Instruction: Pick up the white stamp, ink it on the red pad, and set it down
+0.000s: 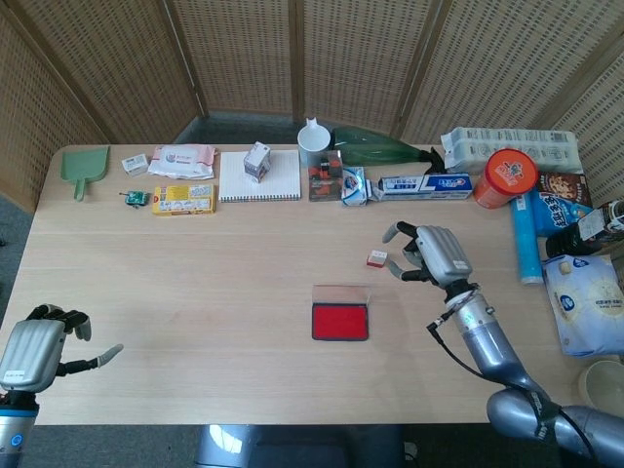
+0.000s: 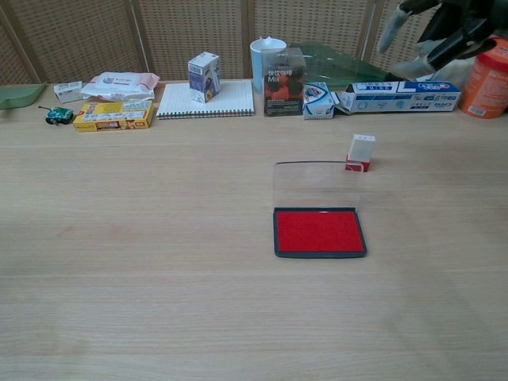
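Observation:
The white stamp [image 1: 376,258] with a red base stands upright on the table, just behind the open red ink pad [image 1: 340,321]; in the chest view the stamp [image 2: 360,152] shows past the pad's raised clear lid [image 2: 316,184], and the red pad [image 2: 319,232] lies in front. My right hand [image 1: 430,253] hovers open just right of the stamp, fingers spread toward it, not touching; in the chest view the right hand [image 2: 440,30] hangs high above the stamp. My left hand [image 1: 41,348] is open at the table's near left corner, holding nothing.
A row of items lines the far edge: notepad [image 1: 259,177] with a small carton, white cup [image 1: 313,144], toothpaste box [image 1: 424,185], orange canister [image 1: 505,177], yellow box [image 1: 183,200]. Packages and a blue roll [image 1: 526,239] crowd the right side.

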Available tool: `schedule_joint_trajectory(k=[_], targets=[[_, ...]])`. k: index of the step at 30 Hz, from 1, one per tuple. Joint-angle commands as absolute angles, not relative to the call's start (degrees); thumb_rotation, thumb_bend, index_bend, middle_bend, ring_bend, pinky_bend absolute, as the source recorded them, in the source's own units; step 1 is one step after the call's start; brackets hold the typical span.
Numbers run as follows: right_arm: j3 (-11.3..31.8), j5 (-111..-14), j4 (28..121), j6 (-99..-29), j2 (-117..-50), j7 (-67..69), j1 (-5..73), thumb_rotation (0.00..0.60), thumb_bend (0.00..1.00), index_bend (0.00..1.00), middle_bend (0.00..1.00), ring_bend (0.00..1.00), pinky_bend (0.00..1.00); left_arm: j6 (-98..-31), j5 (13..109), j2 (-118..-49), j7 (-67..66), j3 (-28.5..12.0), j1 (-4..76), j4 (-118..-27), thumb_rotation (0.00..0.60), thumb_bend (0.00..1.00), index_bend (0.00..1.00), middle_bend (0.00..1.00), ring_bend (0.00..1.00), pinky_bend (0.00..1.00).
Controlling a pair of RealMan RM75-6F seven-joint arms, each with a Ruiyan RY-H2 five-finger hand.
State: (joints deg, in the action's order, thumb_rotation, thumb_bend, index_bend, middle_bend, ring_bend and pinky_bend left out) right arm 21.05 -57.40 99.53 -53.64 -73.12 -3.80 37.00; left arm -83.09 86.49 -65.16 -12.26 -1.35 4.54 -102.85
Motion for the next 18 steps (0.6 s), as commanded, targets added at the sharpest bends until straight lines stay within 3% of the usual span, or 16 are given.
schedule_joint_trajectory(k=[1,18], targets=[[21.06,-46.41,94.26,-48.45,-75.74,-13.04,44.35,0.6,0.35,0.42,1.0,1.0,1.0,-82.33,85.89,-65.6,-12.12,-1.67,5.16,-102.19,0.266,0.06,0.64,0.6,0.53,0.31],[15.36,-22.53,89.53,-46.57,-77.08,-28.09,56.41,0.6,0.35,0.42,1.0,1.0,1.0,-80.68,84.57,-66.29,-12.29,-1.74,6.46,-101.43,0.262,0.06,0.62,0.6,0.53,0.31]])
